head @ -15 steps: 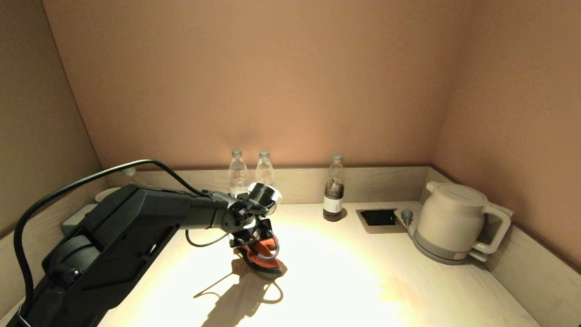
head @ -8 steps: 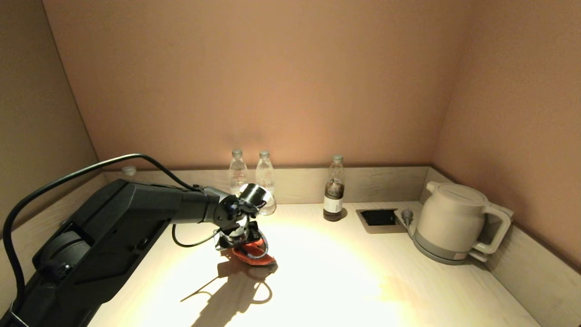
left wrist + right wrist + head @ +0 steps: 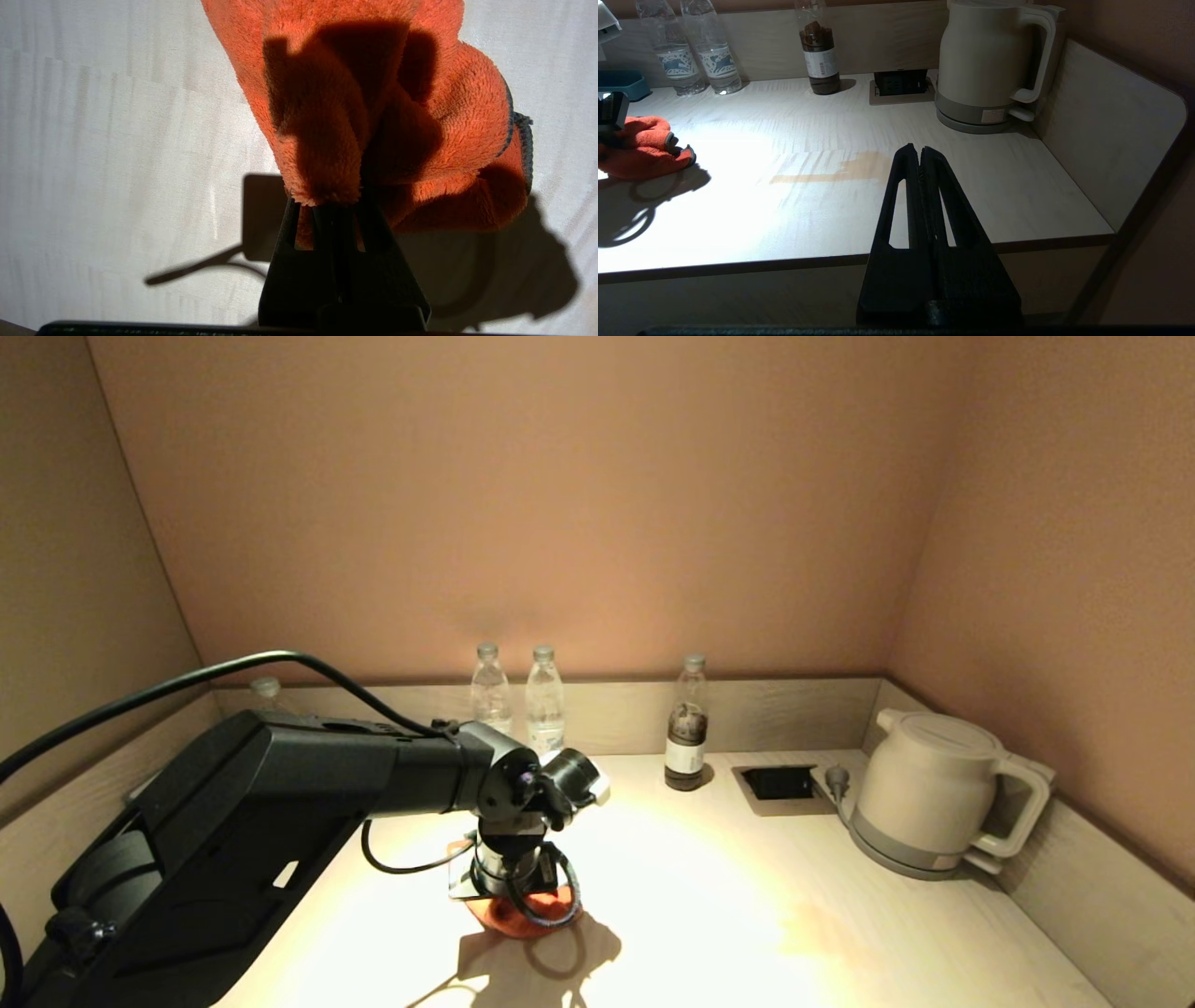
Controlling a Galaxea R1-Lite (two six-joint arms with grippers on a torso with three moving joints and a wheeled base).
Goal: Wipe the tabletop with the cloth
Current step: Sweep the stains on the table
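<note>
My left hand (image 3: 509, 907) points down at a slant over the middle-left of the tabletop (image 3: 747, 915), its fingers (image 3: 343, 219) clamped on a bunched fold of the cloth (image 3: 523, 917). The cloth (orange terry with a dark edge) is pressed in a crumpled heap on the pale wood right under that hand, inside the bright pool of light. To its right, nearer the front edge, a faint tan stain (image 3: 840, 171) streaks the surface. My right hand (image 3: 920, 154) hangs out in front of the tabletop's near edge, off to the right, fingers pressed together on nothing. Along the far rim stand two clear water bottles (image 3: 518, 702) and a bottle with a dark fill (image 3: 687, 728); a pale kettle (image 3: 934, 793) sits in the far right corner, with a recessed socket (image 3: 780, 782) just left of it.
</note>
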